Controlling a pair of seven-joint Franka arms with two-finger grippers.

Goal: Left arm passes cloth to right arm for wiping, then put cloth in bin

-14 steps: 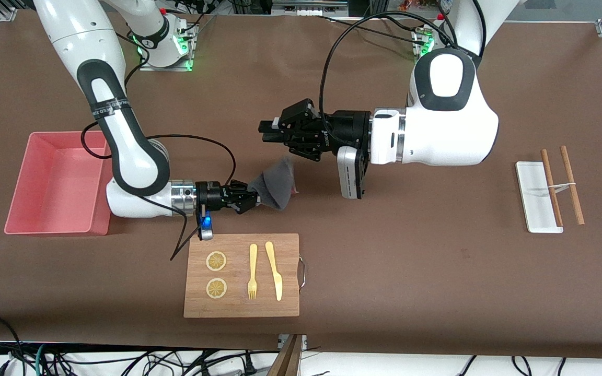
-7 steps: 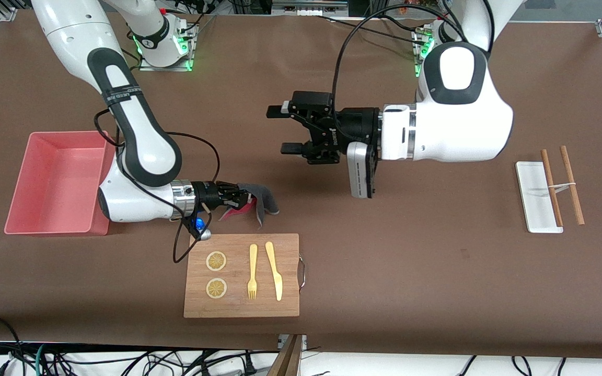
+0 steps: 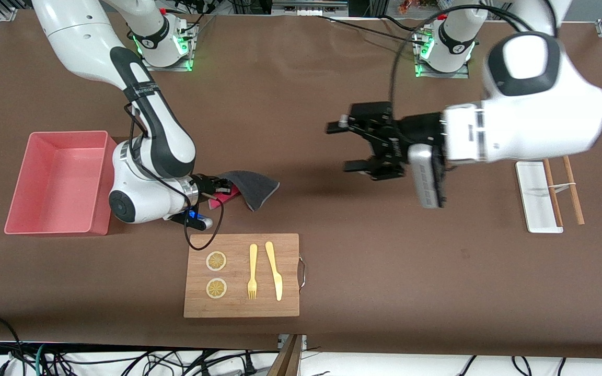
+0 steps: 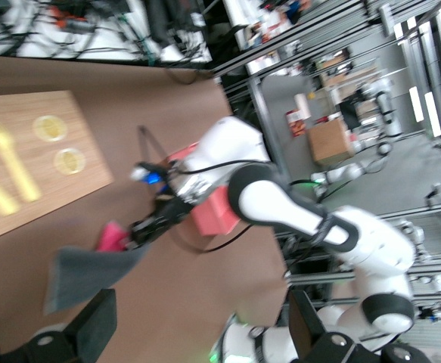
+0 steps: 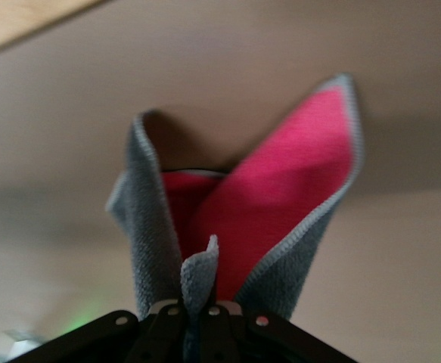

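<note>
- Cloth (image 3: pixel 251 189): dark grey on one face, pinkish-red on the other.
- Bin (image 3: pixel 45 219): pink.
- Board (image 3: pixel 290 308): light wood.
- Fork (image 3: pixel 252 271) and knife (image 3: pixel 274 270): pale yellow.
- Tray (image 3: pixel 533 198): white.
- Table (image 3: pixel 411 271): brown.

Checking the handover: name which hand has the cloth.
The right hand, low beside the pink bin, pinches the cloth; the left hand hangs open and empty.

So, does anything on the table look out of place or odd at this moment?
Nothing is spilled or damaged. The cloth hangs folded from the shut right tool, its pink face showing. The chopsticks lie half on the white tray, half on the table. The open left tool holds nothing.
</note>
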